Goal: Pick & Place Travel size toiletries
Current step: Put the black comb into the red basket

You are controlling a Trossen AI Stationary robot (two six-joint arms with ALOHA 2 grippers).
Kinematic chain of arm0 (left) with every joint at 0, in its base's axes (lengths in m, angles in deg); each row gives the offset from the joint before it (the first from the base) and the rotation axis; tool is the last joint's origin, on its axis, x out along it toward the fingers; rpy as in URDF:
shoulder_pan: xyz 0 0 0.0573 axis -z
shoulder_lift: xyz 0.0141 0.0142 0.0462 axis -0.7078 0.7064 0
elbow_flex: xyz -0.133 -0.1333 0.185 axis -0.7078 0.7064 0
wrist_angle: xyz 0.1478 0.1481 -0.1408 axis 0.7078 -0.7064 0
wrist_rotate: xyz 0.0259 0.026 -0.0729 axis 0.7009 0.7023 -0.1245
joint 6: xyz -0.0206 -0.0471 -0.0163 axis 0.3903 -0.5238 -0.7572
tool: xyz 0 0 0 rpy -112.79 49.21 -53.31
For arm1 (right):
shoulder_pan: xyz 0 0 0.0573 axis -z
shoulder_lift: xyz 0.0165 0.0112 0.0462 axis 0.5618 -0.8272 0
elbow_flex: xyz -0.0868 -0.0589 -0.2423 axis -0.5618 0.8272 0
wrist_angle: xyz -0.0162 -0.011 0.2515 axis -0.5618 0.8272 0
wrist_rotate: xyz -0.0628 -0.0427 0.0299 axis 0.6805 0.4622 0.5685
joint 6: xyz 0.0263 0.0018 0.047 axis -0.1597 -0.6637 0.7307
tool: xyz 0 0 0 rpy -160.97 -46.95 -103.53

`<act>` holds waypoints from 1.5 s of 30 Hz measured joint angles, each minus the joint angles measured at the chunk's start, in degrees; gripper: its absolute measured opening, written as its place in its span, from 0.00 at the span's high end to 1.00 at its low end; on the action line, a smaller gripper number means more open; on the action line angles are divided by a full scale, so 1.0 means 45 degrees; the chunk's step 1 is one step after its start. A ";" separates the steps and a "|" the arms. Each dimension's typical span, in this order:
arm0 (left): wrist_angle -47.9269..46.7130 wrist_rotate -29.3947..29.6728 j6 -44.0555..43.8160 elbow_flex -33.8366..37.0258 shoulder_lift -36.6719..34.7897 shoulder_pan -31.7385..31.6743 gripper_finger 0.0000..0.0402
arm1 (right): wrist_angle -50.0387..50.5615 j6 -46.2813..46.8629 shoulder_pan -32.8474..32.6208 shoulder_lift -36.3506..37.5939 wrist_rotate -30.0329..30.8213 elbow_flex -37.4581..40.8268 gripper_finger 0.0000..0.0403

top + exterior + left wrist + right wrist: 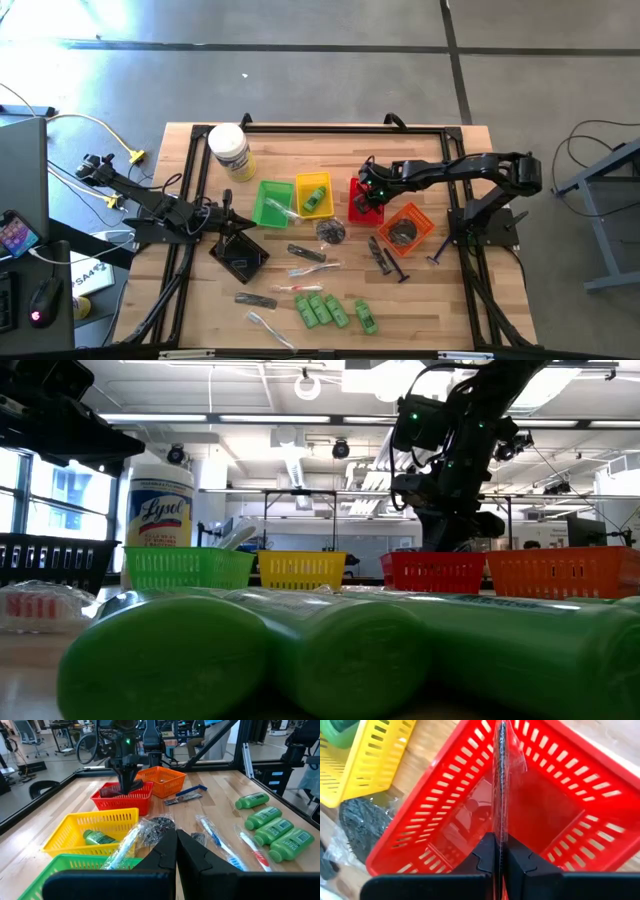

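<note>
Two dark, matte-black jointed arms; angular black fingers (520,862) with notched inner edges; small green lights glowing on the right wrist.

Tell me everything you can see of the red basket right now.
The red basket is a small rectangular plastic bin with slotted walls and a solid floor, standing upright on the wooden table between the yellow basket and the orange basket. The right gripper hangs just above its open top, shut on a thin clear-wrapped dark stick that lies roughly level over it. Otherwise the basket looks empty. The stick does not touch its floor.
</note>
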 joint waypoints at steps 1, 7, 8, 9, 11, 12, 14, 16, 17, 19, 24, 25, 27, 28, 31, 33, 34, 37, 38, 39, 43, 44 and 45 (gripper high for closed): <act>0.0000 0.0000 0.0000 0.0000 0.0004 0.0000 1.00 | 0.0000 0.0001 0.0000 0.0000 0.0009 0.0000 0.98; 0.0000 0.0000 0.0000 0.0000 0.0004 0.0000 1.00 | 0.0004 -0.0173 -0.0054 0.0000 0.0325 0.0000 0.98; 0.0000 0.0000 -0.0005 0.0000 0.0000 0.0000 1.00 | 0.0000 -0.0248 -0.0063 0.0000 0.0486 0.0000 0.98; 0.0000 0.0000 0.0000 0.0000 0.0005 0.0000 1.00 | 0.0005 -0.0257 -0.0063 0.0000 0.0593 0.0000 0.98; 0.0000 0.0000 -0.0003 0.0000 0.0005 0.0000 1.00 | -0.0006 -0.0253 -0.0063 0.0000 0.0612 0.0000 0.98; 0.0000 0.0000 -0.0002 0.0000 0.0003 0.0000 1.00 | -0.0027 -0.0253 -0.0063 0.0000 0.0612 0.0000 0.98; 0.0000 0.0000 -0.0003 0.0000 0.0002 0.0000 1.00 | -0.0200 -0.0260 -0.0114 -0.0192 0.0594 0.0000 0.98; -0.0005 -0.0005 -0.0005 0.0000 0.0005 0.0000 1.00 | -0.0201 -0.0278 -0.0143 -0.0450 0.0523 0.0000 0.98; 0.0000 0.0000 -0.0005 0.0000 0.0000 0.0000 1.00 | -0.0171 -0.0282 -0.0154 -0.0628 0.0491 0.0000 0.98; -0.0003 0.0000 -0.0005 0.0000 0.0005 0.0000 1.00 | -0.0217 -0.0284 -0.0212 -0.0960 0.0262 0.0000 0.98; -0.0071 0.0000 -0.0005 0.0000 0.0003 0.0000 1.00 | -0.0464 -0.0501 -0.0209 -0.1472 0.0369 0.0004 0.98; -0.0073 -0.0002 -0.0005 0.0000 0.0005 0.0000 1.00 | -0.0574 -0.0595 -0.0209 -0.1472 0.0375 0.0005 0.98; -0.0073 0.0000 -0.0005 0.0000 0.0000 0.0000 1.00 | -0.0796 -0.0641 -0.0204 -0.1472 0.0418 0.0005 0.98; -0.0084 -0.0003 -0.0005 0.0000 0.0005 0.0000 1.00 | -0.0912 -0.0654 -0.0208 -0.1472 0.0375 0.0001 0.98; -0.0102 0.0000 -0.0005 0.0000 0.0000 0.0000 1.00 | -0.1057 -0.0673 -0.0209 -0.1472 0.0072 0.0003 0.95; -0.0107 0.0000 -0.0005 0.0000 0.0005 0.0000 1.00 | -0.1047 -0.0673 -0.0209 -0.1472 -0.0063 0.0000 0.91; -0.0112 -0.0002 -0.0005 0.0000 0.0002 0.0000 1.00 | -0.1044 -0.0670 -0.0209 -0.1472 -0.0063 0.0003 0.89; -0.0130 0.0000 -0.0005 0.0000 0.0002 0.0000 1.00 | -0.1137 -0.0670 -0.0209 -0.1472 -0.0049 0.0005 0.80; -0.0131 0.0000 -0.0005 0.0000 0.0003 0.0000 1.00 | -0.1138 -0.0670 -0.0205 -0.1410 -0.0061 0.0005 0.77; -0.0131 0.0000 -0.0007 0.0000 0.0005 0.0000 1.00 | -0.1132 -0.0678 -0.0192 -0.1330 -0.0073 0.0004 0.74; -0.0136 0.0000 -0.0044 0.0000 0.0005 0.0000 1.00 | -0.1134 -0.0851 -0.0186 -0.0870 -0.0156 0.0000 0.67; -0.0131 0.0000 -0.0044 0.0000 0.0000 0.0000 1.00 | -0.1119 -0.0855 -0.0224 -0.0728 -0.0161 0.0000 0.65; -0.0136 0.0000 -0.0045 0.0000 0.0000 0.0000 1.00 | -0.1149 -0.0860 -0.0261 -0.0557 -0.0165 0.0000 0.64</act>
